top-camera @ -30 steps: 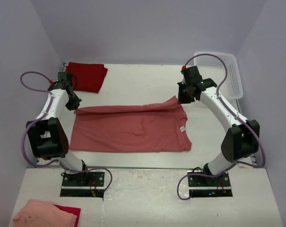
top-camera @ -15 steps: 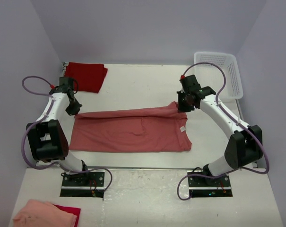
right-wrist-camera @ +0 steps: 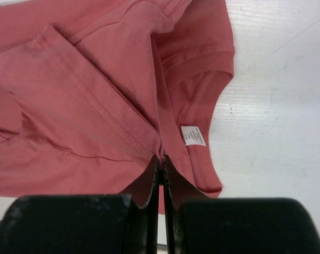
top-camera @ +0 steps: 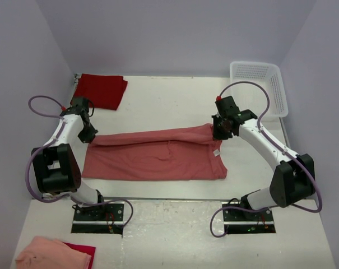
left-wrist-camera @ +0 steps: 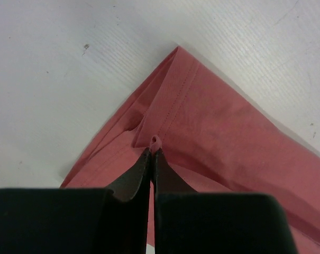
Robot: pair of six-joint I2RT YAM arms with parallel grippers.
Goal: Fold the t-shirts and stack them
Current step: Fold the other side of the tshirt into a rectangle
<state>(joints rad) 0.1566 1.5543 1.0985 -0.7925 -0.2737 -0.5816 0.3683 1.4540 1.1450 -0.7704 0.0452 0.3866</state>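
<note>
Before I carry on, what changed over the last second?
The left fingers and right fingers, shut on the far edge of the salmon cloth t-shirt, carried it nearer the arm bases. No new grasp or release. The crimson cloth t-shirt and white plastic mesh basket stayed put.

Robot lab booth w/ plain walls [top-camera: 175, 33], white table [top-camera: 169, 101].

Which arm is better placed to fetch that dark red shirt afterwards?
Probably left: the left tool is nearest the crimson shirt. The right tool is farther off. Both now pinch the salmon shirt.
</note>
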